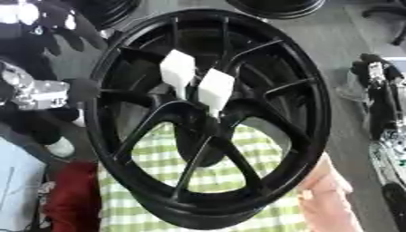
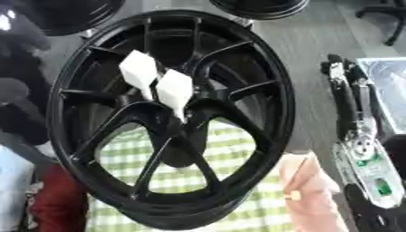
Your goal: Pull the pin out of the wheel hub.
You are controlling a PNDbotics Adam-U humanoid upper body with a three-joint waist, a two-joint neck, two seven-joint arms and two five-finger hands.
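- I saw no brand, label or readable writing on anything in either eye view.
- The large black multi-spoke alloy wheel hub (image 1: 208, 118) stood tilted on edge and filled the middle of the picture, its lower rim over a green-and-white checked cloth (image 1: 230, 167) on the counter.
- Two white diamond-shaped tabs (image 1: 198, 79) sat side by side just above the hub's centre, each tapering down toward the boss; I took these for the heads of the pins, both seated in the wheel.
- A pink cloth lay by the lower right rim of the wheel.
- My right hand (image 2: 342, 93) showed as a black form at the right edge, apart from the wheel; I could not tell how its fingers were set.
- My left arm's silver joint (image 1: 44, 93) lay against the wheel's left rim; the left hand itself showed as a black form at the upper left.
- The right eye view alone showed a green tag (image 2: 384, 186) on the silver forearm.
- A dark red cloth (image 1: 71, 195) lay lower left.
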